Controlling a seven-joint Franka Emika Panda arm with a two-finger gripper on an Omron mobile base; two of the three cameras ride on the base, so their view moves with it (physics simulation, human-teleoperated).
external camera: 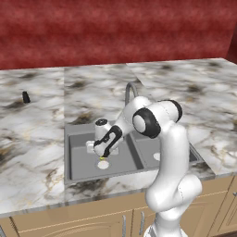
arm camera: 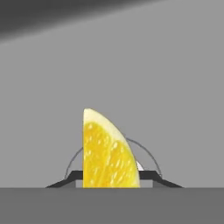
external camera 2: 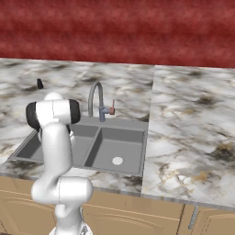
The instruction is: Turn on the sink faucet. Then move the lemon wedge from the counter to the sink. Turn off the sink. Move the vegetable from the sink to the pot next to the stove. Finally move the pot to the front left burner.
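Observation:
My gripper (external camera: 102, 156) hangs low in the left basin of the grey double sink (external camera: 69, 139), just above its white round drain (external camera: 103, 164). It is shut on the lemon wedge (arm camera: 107, 153), a yellow slice standing upright between the two dark fingertips (arm camera: 65, 180), with the drain's arc behind it. A speck of the yellow lemon wedge (external camera: 101, 159) shows under the hand. The grey gooseneck sink faucet (external camera 2: 96, 98) rises behind the basins, a small red lever (external camera 2: 112, 109) at its side. My arm hides part of the faucet (external camera: 130, 90) in the left base view.
The marble counter (external camera: 32, 148) surrounds the sink (external camera 2: 121, 137) on all sides. A small black cone (external camera: 26, 97) stands on it at the far left. A red wall runs behind. Tan cabinet doors (external camera 2: 137, 213) lie below the front edge.

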